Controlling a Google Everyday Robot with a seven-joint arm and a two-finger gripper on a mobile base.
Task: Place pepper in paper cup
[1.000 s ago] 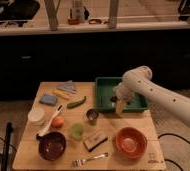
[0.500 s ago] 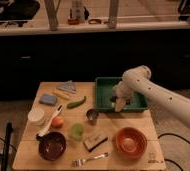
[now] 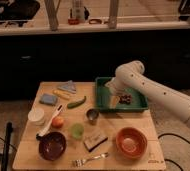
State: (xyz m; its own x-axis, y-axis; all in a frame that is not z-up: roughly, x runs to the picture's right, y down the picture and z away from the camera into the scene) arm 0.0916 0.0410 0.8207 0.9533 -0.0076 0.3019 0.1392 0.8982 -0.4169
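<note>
Slender curved dark-green pepper [image 3: 76, 103] lies left of centre on the wooden surface [image 3: 113, 159]. The tool [image 3: 119, 96] is above the green tray [image 3: 138, 107], well apart from the pepper; its grip cannot be told. Short white paper cup [image 3: 36, 116] sits by the left edge.

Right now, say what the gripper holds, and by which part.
Cannot tell. The gripper is over the tray; the pepper lies apart on the table.

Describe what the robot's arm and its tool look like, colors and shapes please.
The arm is smooth white, made of thick rounded segments with a bulbous joint and small dark dots along its casing. No cables show on it. The tool at its end looks darker, over the green tray.
</note>
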